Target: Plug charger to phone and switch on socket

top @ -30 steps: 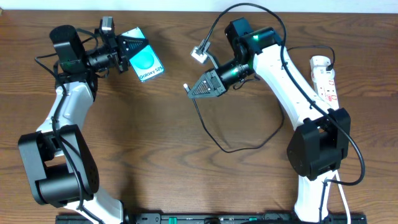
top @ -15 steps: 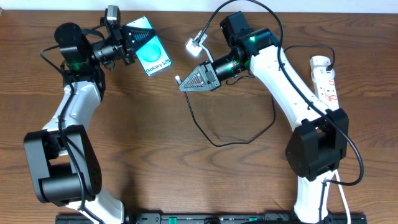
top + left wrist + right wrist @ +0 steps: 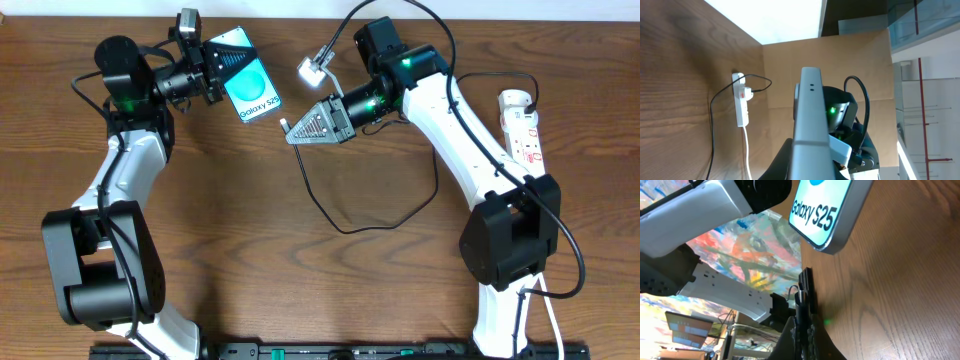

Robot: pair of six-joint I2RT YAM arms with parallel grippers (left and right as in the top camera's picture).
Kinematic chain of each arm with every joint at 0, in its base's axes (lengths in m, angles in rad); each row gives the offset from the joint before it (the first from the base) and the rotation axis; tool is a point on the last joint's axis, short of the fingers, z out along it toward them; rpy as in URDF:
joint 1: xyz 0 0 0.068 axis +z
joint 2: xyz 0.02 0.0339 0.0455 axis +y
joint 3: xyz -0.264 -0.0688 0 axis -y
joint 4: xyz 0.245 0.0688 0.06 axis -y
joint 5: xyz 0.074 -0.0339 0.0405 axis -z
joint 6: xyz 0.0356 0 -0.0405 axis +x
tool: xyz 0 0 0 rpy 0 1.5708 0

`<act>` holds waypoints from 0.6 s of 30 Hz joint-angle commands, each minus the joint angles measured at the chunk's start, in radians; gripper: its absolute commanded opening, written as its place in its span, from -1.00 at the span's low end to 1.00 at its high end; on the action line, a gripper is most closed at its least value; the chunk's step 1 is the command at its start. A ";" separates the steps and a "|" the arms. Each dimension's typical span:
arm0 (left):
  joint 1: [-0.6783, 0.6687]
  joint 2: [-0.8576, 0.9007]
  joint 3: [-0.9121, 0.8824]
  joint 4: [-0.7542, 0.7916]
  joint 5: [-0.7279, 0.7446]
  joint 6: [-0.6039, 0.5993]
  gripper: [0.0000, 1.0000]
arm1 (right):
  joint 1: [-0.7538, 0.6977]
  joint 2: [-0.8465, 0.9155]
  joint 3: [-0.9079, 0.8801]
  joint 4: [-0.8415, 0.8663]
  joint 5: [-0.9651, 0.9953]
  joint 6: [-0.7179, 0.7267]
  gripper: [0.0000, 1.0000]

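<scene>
My left gripper (image 3: 215, 72) is shut on the phone (image 3: 248, 86), a light blue screen with "Galaxy S25", held tilted above the table at the back left. It shows edge-on in the left wrist view (image 3: 809, 135) and from below in the right wrist view (image 3: 827, 210). My right gripper (image 3: 300, 130) is shut on the charger (image 3: 350, 222) near its small plug tip (image 3: 804, 287), which points at the phone's lower end, a short gap away. The thin black cable loops over the table toward the white socket (image 3: 524, 125) at the right edge, also in the left wrist view (image 3: 741, 100).
The right arm (image 3: 450, 110) reaches across the back middle of the brown wooden table (image 3: 250, 260). A white wrist camera block (image 3: 314, 72) sits just behind the right gripper. The arm bases stand at the front left and front right.
The left gripper has carried the phone a little further right toward the centre. The right gripper with the charger tip has barely shifted, so the gap between tip and phone has narrowed.
</scene>
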 commanded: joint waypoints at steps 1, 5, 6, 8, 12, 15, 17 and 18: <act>-0.012 -0.006 0.008 0.012 0.002 -0.013 -0.86 | 0.014 -0.019 0.016 0.002 -0.051 0.008 -0.98; -0.032 -0.006 0.008 0.012 -0.009 -0.013 -0.85 | 0.027 -0.019 0.016 0.016 -0.051 0.009 -0.97; -0.036 -0.006 0.008 0.012 -0.009 -0.013 -0.86 | 0.026 -0.019 0.016 0.021 -0.050 0.018 -0.97; -0.042 -0.006 0.008 0.012 -0.009 -0.013 -0.86 | 0.026 -0.019 0.016 0.031 -0.050 0.031 -0.97; -0.048 -0.006 0.008 0.012 -0.008 -0.013 -0.85 | 0.026 -0.019 0.016 0.035 -0.050 0.035 -0.98; -0.048 -0.006 0.008 0.012 -0.002 -0.014 -0.86 | 0.026 -0.019 0.016 0.035 -0.048 0.035 -0.97; -0.048 -0.006 0.008 0.012 0.000 -0.014 -0.85 | 0.026 -0.019 0.016 0.039 -0.043 0.035 -0.97; -0.048 -0.006 0.008 0.012 0.000 -0.016 -0.85 | 0.026 -0.019 0.016 0.040 -0.043 0.035 -0.98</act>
